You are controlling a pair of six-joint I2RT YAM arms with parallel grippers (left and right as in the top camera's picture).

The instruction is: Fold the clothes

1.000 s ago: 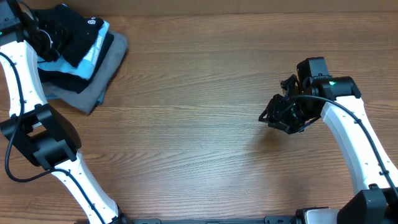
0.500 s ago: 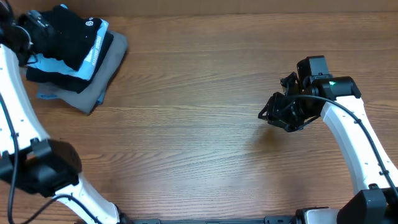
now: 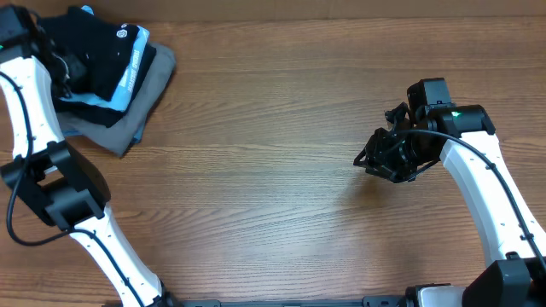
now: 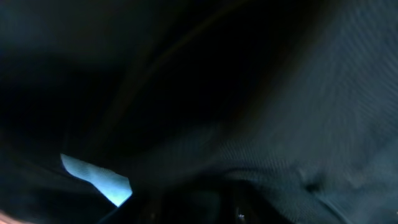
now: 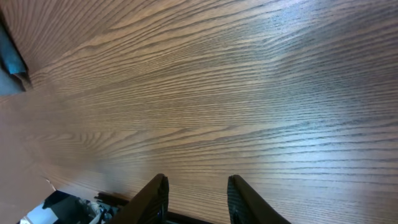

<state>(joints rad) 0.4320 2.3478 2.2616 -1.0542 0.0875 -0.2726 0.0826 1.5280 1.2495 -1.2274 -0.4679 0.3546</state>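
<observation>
Left arm has swung back in over the pile at the counter's far left corner since half a second ago; the right arm has not shifted. Most of the counter is bare wood. The pile is stacked with a blue garment lowest, a grey one over it, a light blue shirt above it, and the black polo bunched on top, its white logo showing.

The left hand is buried in the polo. Its wrist view is filled with dark cloth, so I cannot tell whether it has closed on anything. The right hand hovers over bare wood well away from the pile, fingers narrowly parted and holding nothing.

The step looks like fetching the polo from the pile. The next move probably calls for a firm pinch on black cloth alone, then dragging it to open counter.
</observation>
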